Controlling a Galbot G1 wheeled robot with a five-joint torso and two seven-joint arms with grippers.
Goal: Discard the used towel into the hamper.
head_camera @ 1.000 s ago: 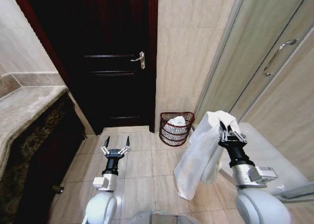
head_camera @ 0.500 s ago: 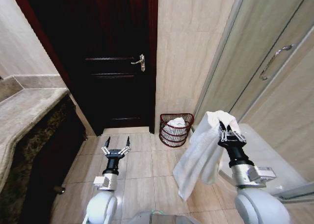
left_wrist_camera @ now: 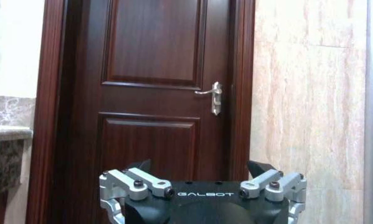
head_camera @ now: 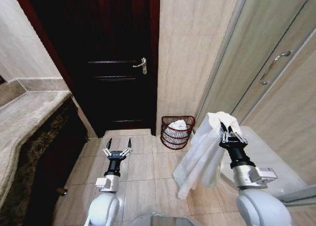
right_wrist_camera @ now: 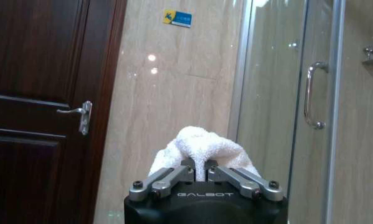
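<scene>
Right gripper [head_camera: 230, 132], lower right, jaws clamped on the white towel [head_camera: 200, 154], held high to clear the floor; wire hamper [head_camera: 177, 132] at centre; left gripper [head_camera: 118, 145] idle, jaws apart.

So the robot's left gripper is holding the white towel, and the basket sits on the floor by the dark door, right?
Not quite: the right gripper holds the towel, as the head view shows. The left gripper is open and empty. The basket does sit on the floor by the door.
</scene>
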